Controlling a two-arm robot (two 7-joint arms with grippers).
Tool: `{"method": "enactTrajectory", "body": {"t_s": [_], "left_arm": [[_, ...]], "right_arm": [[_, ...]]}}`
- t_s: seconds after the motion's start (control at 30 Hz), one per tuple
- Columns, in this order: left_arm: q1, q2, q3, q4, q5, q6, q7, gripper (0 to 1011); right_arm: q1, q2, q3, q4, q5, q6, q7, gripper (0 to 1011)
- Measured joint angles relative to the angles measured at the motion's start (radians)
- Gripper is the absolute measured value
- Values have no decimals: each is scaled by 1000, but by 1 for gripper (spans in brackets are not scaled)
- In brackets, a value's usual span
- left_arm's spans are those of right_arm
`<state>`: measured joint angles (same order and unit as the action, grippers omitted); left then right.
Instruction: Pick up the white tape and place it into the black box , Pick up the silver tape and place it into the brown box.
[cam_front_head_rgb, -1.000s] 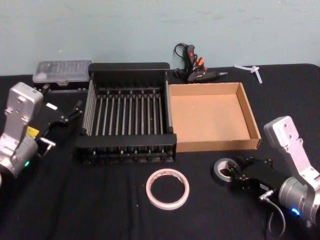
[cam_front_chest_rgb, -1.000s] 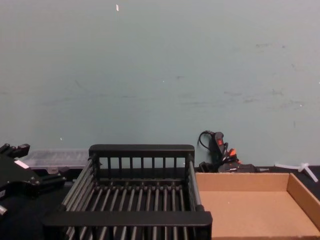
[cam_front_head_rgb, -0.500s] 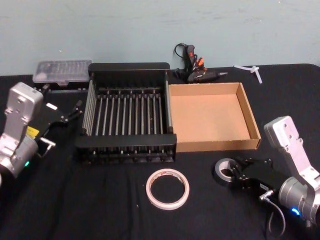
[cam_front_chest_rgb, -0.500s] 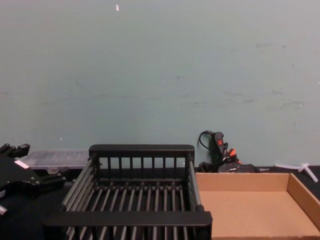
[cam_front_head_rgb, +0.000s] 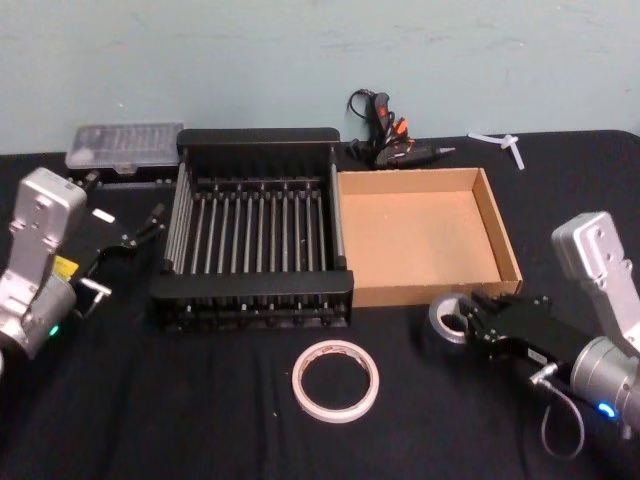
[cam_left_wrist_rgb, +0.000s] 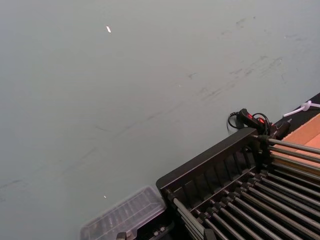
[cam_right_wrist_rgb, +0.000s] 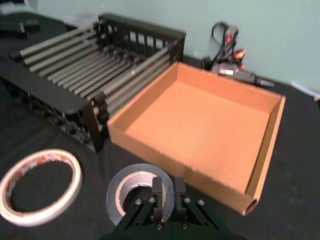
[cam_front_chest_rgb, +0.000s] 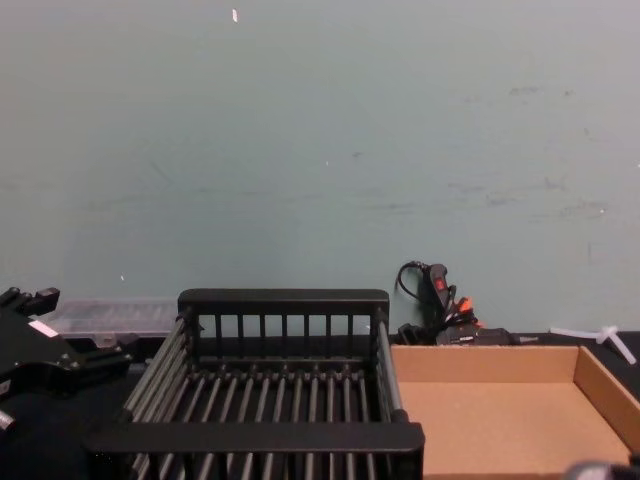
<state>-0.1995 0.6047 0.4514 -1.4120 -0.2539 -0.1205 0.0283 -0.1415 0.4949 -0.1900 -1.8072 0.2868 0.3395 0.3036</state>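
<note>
The silver tape (cam_front_head_rgb: 447, 316) hangs just above the black cloth, close in front of the brown box (cam_front_head_rgb: 505, 240). My right gripper (cam_front_head_rgb: 469, 322) is shut on the roll's near wall; the right wrist view shows the silver tape (cam_right_wrist_rgb: 131, 191) clamped in that gripper (cam_right_wrist_rgb: 165, 193), one finger inside the core and one outside. Flat on the cloth in front of the black box (cam_front_head_rgb: 255, 136) lies the white tape (cam_front_head_rgb: 337, 380), also visible as white tape (cam_right_wrist_rgb: 40, 186). At the far left my left gripper (cam_front_head_rgb: 148, 224) is parked, open and holding nothing.
A clear plastic case (cam_front_head_rgb: 125, 145) sits behind the crate's left corner. A black and orange glue gun (cam_front_head_rgb: 390, 140) and a white plastic piece (cam_front_head_rgb: 500, 140) lie along the back edge by the wall. The crate and the cardboard tray stand side by side, touching.
My right gripper has lifted the silver tape off the cloth and carried it up and toward the brown box's front wall. The white tape and the left arm have stayed put.
</note>
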Motion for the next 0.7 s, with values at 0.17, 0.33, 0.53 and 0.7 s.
{"method": "enactTrajectory", "body": {"t_s": [0.17,0.33,0.53,0.7], "left_arm": [[0,0,0,0,0,0,0,1001],[0,0,0,0,0,0,0,1001],[0,0,0,0,0,0,0,1001],[0,0,0,0,0,0,0,1001]], "right_arm": [[8,0,12,-20,14,-9,2,147],[41,-13,12,-19,18,-13,-9,147],[92,-41,-1,10,12,-12,-32,147],[146,-76,-11,47,4,-2,-52,146]]}}
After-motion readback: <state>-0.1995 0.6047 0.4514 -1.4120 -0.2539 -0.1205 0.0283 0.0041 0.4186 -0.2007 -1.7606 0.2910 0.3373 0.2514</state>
